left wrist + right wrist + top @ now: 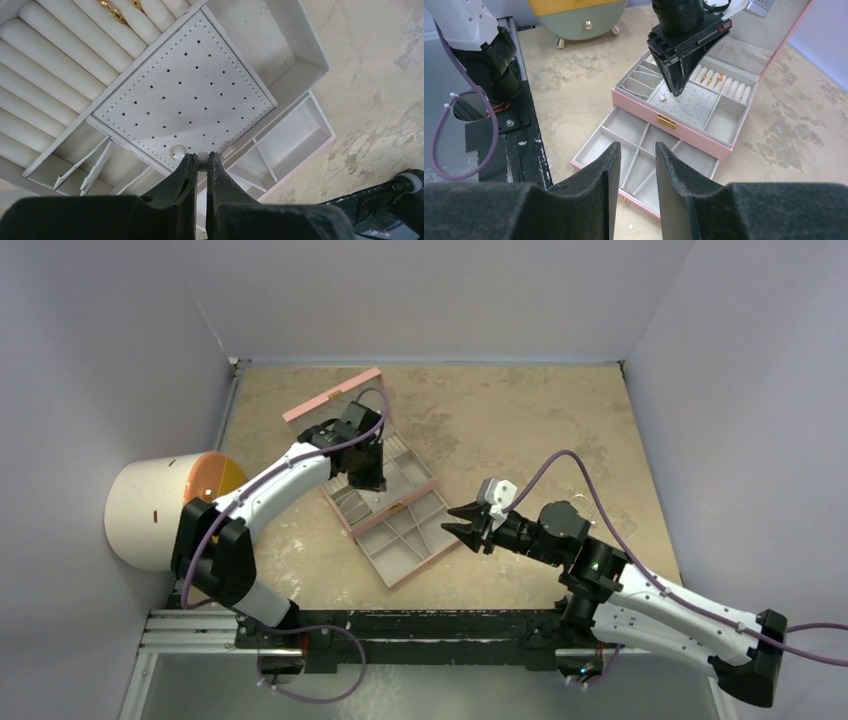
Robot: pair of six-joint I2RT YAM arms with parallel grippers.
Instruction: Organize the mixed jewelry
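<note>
**Closest to the lens, the left gripper [201, 158] pinches a pearl stud [202, 155]**

Its black jaws are drawn almost together, with the small white bead caught right at their tips. It hangs over the near edge of the perforated pad [185, 90] in the top tray of the pink box [684, 131]. I cannot tell whether the bead already touches the pad. A second white stud [177, 150] sits on the pad at ten o'clock of the held one, just beside it. Gold rings [114, 11] are tucked among the ring rolls [60, 65] at eleven o'clock of the pad.

The step in hand looks like seating the stud in one of the pad's holes. No post is visible under the bead, so the descent should be straight and slow, aimed at a hole rather than the stitched border. Stay off the neighbour at ten o'clock, since a nudge would knock it loose. Part the jaws only slightly and lift straight up. A bead this small may cling to a finger, or roll off the pad's edge into the divider slots [95, 162] at seven o'clock.

Further right, the drawer [599, 145] stands pulled out at six o'clock of the tray in the right wrist view. The right gripper [637, 150] hovers near the drawer, at four o'clock of the box from above. Its jaws are moderately apart and hold nothing. It would do best to hold off and not jog the box.
</note>
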